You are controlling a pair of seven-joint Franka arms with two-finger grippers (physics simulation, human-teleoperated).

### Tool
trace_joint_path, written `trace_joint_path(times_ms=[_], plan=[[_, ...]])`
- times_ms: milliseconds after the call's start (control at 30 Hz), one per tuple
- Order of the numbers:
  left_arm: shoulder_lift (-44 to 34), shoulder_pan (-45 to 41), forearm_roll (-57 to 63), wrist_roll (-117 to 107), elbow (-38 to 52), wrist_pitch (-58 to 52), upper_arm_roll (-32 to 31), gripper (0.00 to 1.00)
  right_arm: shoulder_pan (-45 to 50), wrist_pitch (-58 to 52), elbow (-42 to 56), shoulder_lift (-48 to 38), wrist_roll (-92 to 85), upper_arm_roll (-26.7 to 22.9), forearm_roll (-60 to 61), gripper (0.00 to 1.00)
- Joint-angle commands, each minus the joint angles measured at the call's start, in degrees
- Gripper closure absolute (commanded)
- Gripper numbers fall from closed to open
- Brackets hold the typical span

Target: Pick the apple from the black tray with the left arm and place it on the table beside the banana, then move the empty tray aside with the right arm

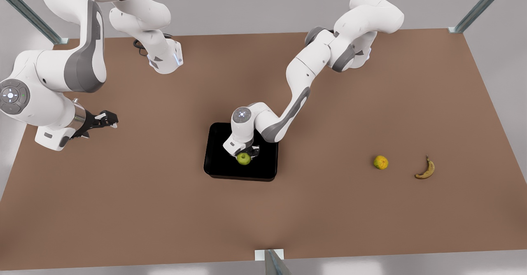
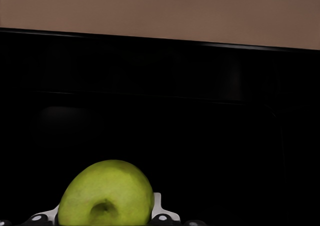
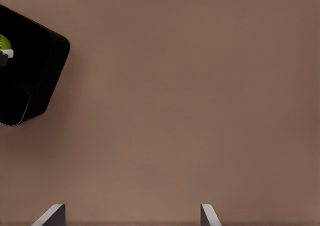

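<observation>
Brown table (image 1: 164, 209), left fingers (image 2: 161, 206) around apple (image 1: 243, 158)

Glossy black tray (image 1: 218, 166) (matte brown table (image 1: 329, 209))

The left gripper (image 1: 247, 153) is down low, arm stretched out and bent at the elbow, fingers (image 2: 161, 208) closed on something. The right gripper (image 1: 108, 120) waits aloft, fingers (image 3: 207, 215) spread.
</observation>
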Motion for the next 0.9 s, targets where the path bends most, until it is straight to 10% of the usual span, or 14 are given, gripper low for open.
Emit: trace_joint_path(times_ms=[0,400,500,767,867], plan=[[-0.04,0.0,-0.06,0.44,0.03,0.49,-0.12,0.44,0.0,-0.04,0.03,-0.07,-0.05,-0.02,0.03,0.0],[-19.82,1.58,-0.67,-3.69,-0.23,-25.62,-0.39,0.43,0.44,-0.92,0.99,-1.12,0.04,2.88,-0.32,0.0],[-25.52,7.46,-2.17,-5.19,-2.95,-28.69,-0.56,0.44,1.14,-3.29,3.37,-1.65,27.18,23.88,-0.15,0.0],[-62.18,36.38,-8.93,18.88,-65.88,3.21,-0.39,0.43,1.67,-4.43,6.18,-2.35,47.94,28.46,6.62,0.0],[-58.41,47.98,-11.4,39.98,-67.82,7.86,-0.39,0.43,1.67,-2.42,6.0,3.53,56.11,28.28,-0.23,0.0]])
